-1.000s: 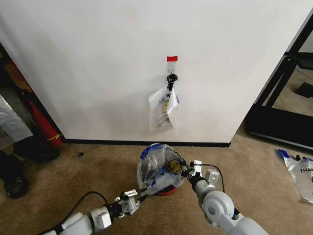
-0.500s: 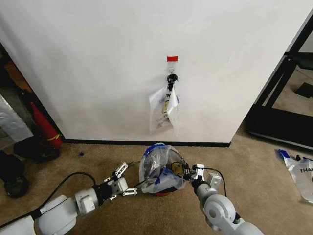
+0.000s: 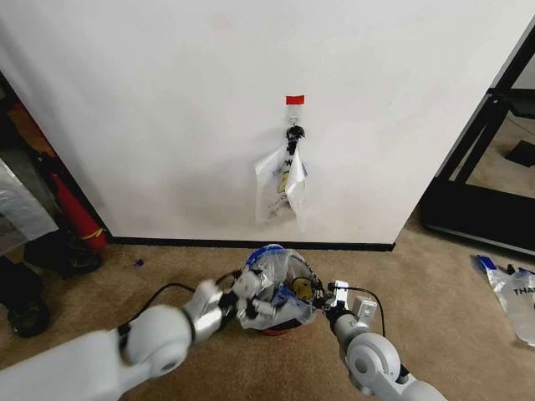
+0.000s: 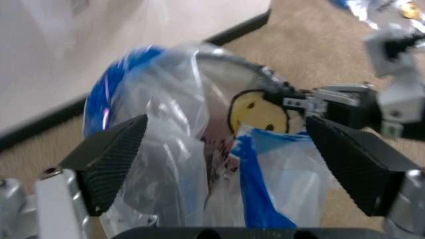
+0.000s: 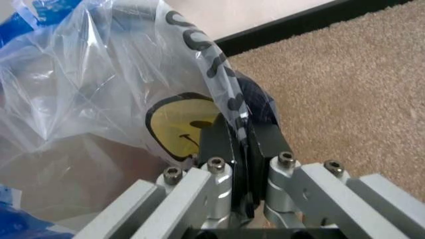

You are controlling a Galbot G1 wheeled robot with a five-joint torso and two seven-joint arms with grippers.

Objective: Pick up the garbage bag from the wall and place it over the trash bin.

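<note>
The small round red-and-black trash bin (image 3: 280, 326) on the carpet is almost wholly hidden under the thin see-through garbage bag with blue edges and a yellow smiley (image 3: 276, 288). At the bin's left side the left hand (image 3: 251, 296) spreads its two black pads wide around the plastic. At the bin's right side the right hand (image 3: 322, 294) pinches the bag shut-fingered beside the smiley. Behind the bin, same-print bags (image 3: 282, 190) hang bunched from one black hook (image 3: 293, 134) on the white wall (image 3: 167, 109).
</note>
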